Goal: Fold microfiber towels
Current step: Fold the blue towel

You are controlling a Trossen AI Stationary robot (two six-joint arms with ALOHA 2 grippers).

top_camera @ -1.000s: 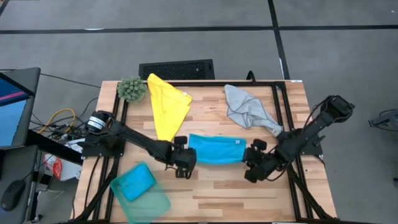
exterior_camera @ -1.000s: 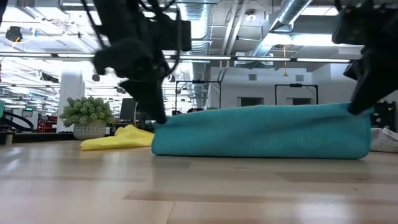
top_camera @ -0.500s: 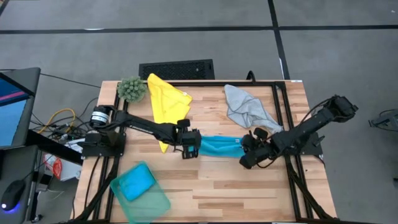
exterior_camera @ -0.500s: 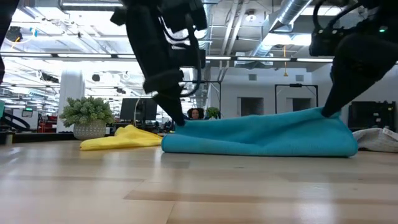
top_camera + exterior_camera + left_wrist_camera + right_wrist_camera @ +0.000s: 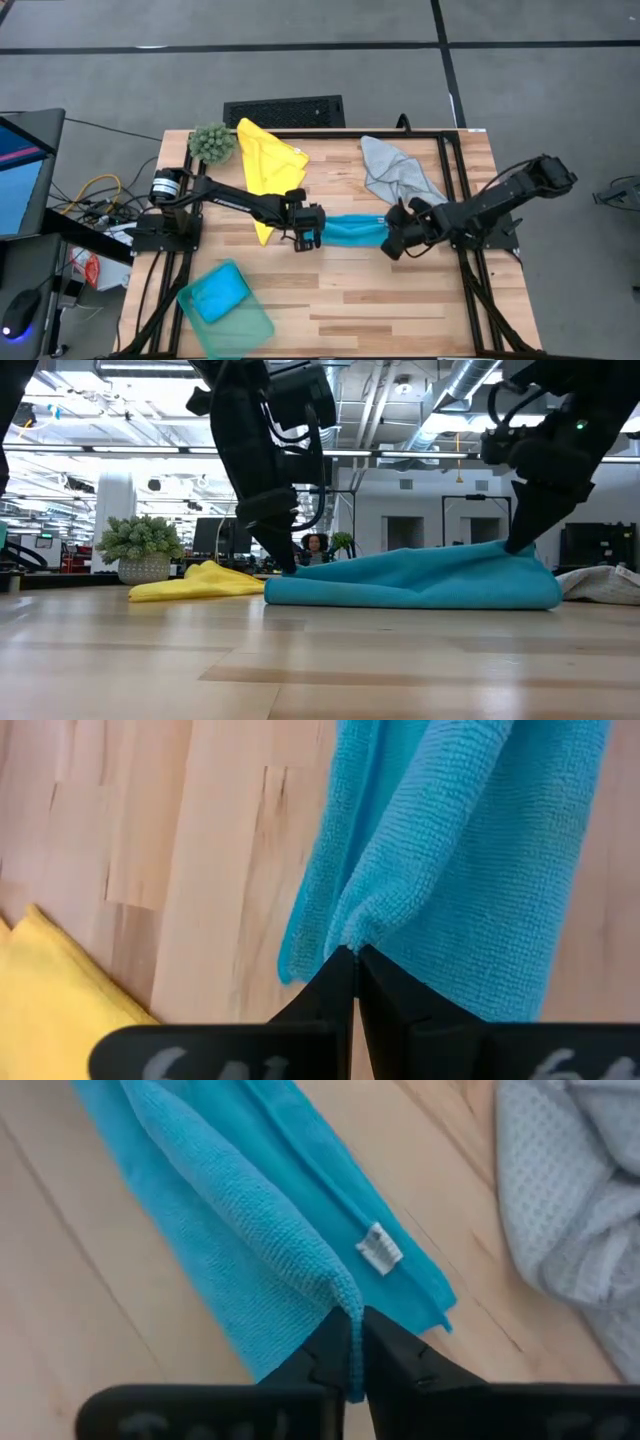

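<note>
A bright blue microfiber towel (image 5: 350, 231) lies as a narrow strip across the middle of the table. My left gripper (image 5: 312, 238) is shut on its left end and my right gripper (image 5: 392, 243) on its right end. In the low view the towel (image 5: 410, 580) rests on the wood, humped up at both held ends. Farther back a yellow towel (image 5: 268, 168) lies flat and a light grey towel (image 5: 400, 175) lies crumpled. A teal green plastic tray (image 5: 224, 303) lies at the near left corner. My left gripper pinches a folded corner (image 5: 352, 932) at the towel's left end between its two fingertips. The fingers slant down from above on the table's left side. The held corner is raised a little; the remainder lies on the table. My right gripper pinches a folded ridge (image 5: 338, 1292) at the towel's right end between its fingertips, near the white label (image 5: 378, 1248). The fingers slant down from the table's right side. That end is raised; the towel slopes down from it onto the wood.
A fuzzy green plant ball (image 5: 211, 142) stands at the far left corner. Black frame rails (image 5: 452, 180) run along the table's sides. Bare wood (image 5: 380, 300) stretches along the near side.
Both grippers have moved toward the table's far edge and sunk a little, carrying the blue towel's held edge with them. The towel has folded over itself from a wide band into a narrow strip and lies lower on the table.
</note>
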